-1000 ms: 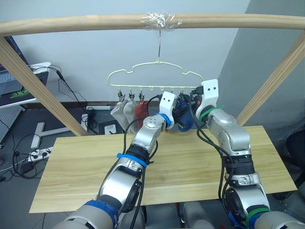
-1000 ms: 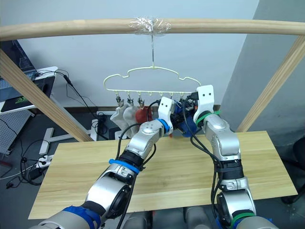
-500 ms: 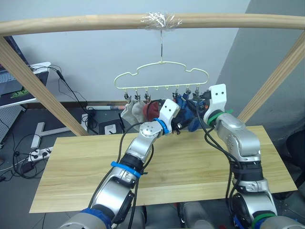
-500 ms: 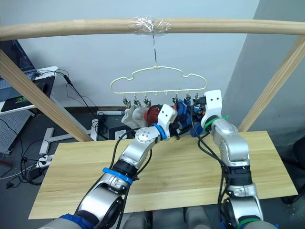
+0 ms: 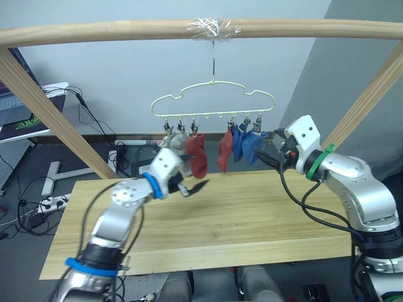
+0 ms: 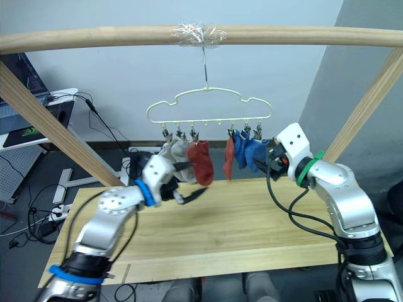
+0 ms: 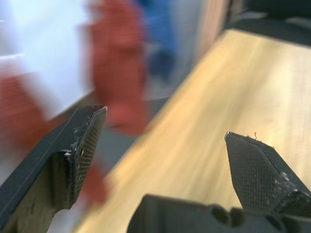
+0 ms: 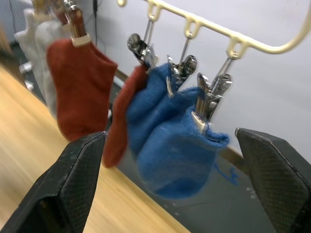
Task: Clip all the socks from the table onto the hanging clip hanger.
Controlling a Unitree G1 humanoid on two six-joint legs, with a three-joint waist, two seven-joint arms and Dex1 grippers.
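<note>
Over the worktop, both pincers wide apart, holding nothing.
Left pincer (image 5: 192, 187) and right pincer (image 5: 264, 157) flank the clip hanger (image 5: 213, 99); six socks (image 5: 196, 155) hang clipped, worktop (image 5: 252, 220) bare. Retreat gently, avoiding the socks.

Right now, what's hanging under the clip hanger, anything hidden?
Under the hanger: two grey socks, two red socks, two blue socks, all clipped. The greys overlap each other, and the left end effector sits in front of their lower ends, hiding them.
</note>
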